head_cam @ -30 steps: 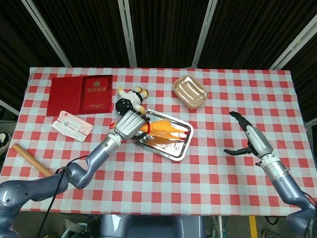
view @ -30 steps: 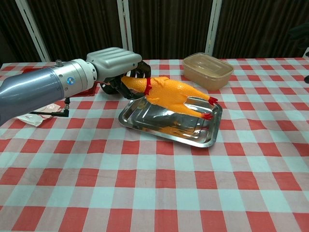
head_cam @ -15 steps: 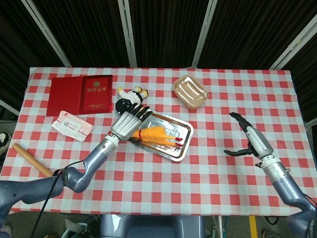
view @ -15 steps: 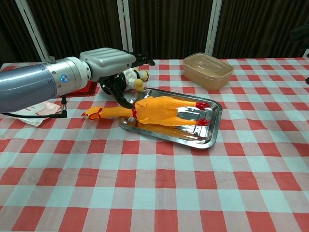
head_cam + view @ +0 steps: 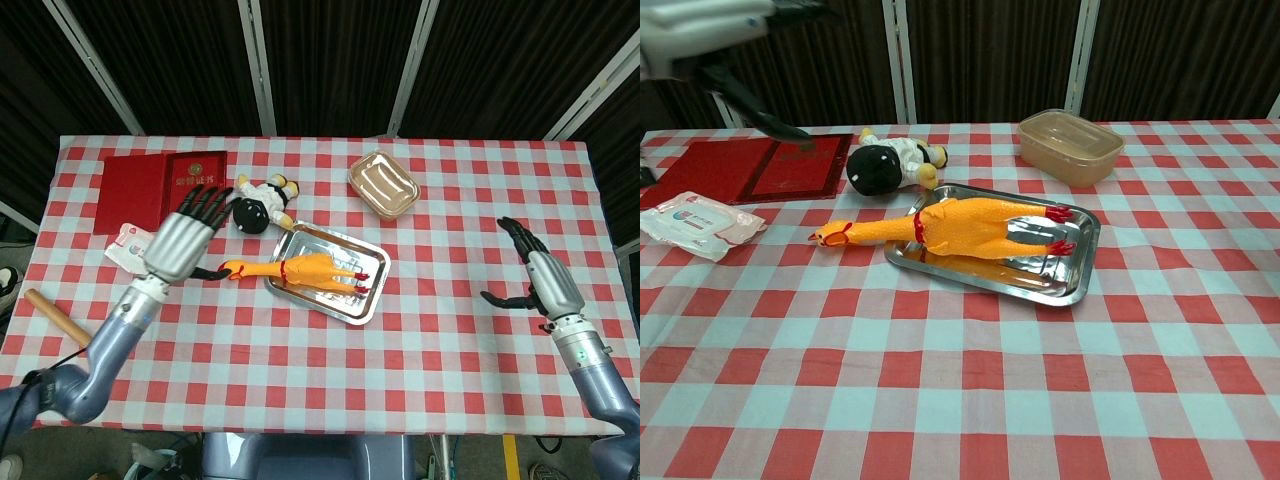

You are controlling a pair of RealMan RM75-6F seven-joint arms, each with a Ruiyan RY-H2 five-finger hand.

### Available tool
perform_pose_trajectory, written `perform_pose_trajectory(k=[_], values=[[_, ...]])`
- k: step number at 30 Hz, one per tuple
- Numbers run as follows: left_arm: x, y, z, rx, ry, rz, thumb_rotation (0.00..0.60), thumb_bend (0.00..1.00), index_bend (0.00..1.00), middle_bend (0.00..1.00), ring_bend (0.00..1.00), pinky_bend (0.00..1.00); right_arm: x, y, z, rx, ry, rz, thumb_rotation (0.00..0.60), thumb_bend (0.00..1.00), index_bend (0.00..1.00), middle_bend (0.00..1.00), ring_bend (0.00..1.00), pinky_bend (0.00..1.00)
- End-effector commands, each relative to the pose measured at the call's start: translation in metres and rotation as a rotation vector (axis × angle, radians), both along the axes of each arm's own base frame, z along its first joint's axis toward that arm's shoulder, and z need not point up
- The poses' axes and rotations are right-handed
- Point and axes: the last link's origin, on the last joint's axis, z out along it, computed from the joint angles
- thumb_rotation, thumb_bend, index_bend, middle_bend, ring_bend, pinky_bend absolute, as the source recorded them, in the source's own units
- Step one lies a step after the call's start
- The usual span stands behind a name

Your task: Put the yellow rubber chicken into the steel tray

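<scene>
The yellow rubber chicken (image 5: 305, 269) (image 5: 970, 224) lies in the steel tray (image 5: 368, 295) (image 5: 1080, 252), with its neck and head hanging over the tray's left edge onto the cloth. My left hand (image 5: 184, 241) is lifted to the left of the chicken, fingers spread, holding nothing; in the chest view it shows blurred at the top left corner (image 5: 710, 30). My right hand (image 5: 543, 277) hovers open near the table's right edge, far from the tray.
A black-and-white plush toy (image 5: 262, 199) (image 5: 888, 163) lies behind the tray. A red booklet (image 5: 162, 190) and a wipes pack (image 5: 130, 243) sit at the left, a lidded plastic box (image 5: 383, 183) at the back, a wooden stick (image 5: 58, 319) at the front left.
My left hand has let go of the chicken and pulled back up and to the left. The chicken dropped into the tray. My right hand drifted slightly right.
</scene>
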Motion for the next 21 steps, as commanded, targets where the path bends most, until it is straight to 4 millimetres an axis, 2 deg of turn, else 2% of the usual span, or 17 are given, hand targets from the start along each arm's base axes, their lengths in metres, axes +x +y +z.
perform_pose_trajectory(k=[1, 3, 9, 12, 17, 21], values=[[-0.032, -0.028, 0.033, 0.068, -0.033, 0.049, 0.600, 0.05, 0.06, 0.03, 0.00, 0.00, -0.020, 0.010, 0.007, -0.077, 0.100, -0.031, 0.600, 0.29, 0.08, 0.09, 0.12, 0.15], [-0.062, -0.050, 0.054, 0.134, -0.057, 0.106, 0.600, 0.05, 0.07, 0.04, 0.00, 0.00, -0.033, 0.020, 0.018, -0.176, 0.249, -0.021, 0.600, 0.29, 0.08, 0.09, 0.12, 0.15], [-0.109, -0.093, 0.075, 0.185, -0.100, 0.186, 0.600, 0.05, 0.13, 0.09, 0.00, 0.00, -0.049, 0.050, 0.017, -0.256, 0.380, -0.024, 0.600, 0.29, 0.08, 0.09, 0.12, 0.15], [-0.126, -0.111, 0.076, 0.192, -0.078, 0.218, 0.600, 0.05, 0.13, 0.09, 0.00, 0.00, -0.055, 0.065, 0.014, -0.275, 0.418, -0.033, 0.600, 0.29, 0.08, 0.09, 0.12, 0.15], [-0.145, -0.140, 0.064, 0.170, -0.070, 0.240, 0.600, 0.05, 0.14, 0.09, 0.00, 0.00, -0.061, 0.090, 0.004, -0.267, 0.412, -0.066, 0.600, 0.29, 0.08, 0.09, 0.12, 0.15], [-0.151, -0.151, 0.059, 0.156, -0.054, 0.249, 0.600, 0.05, 0.14, 0.09, 0.00, 0.00, -0.061, 0.100, 0.002, -0.268, 0.409, -0.071, 0.600, 0.29, 0.08, 0.09, 0.12, 0.15]])
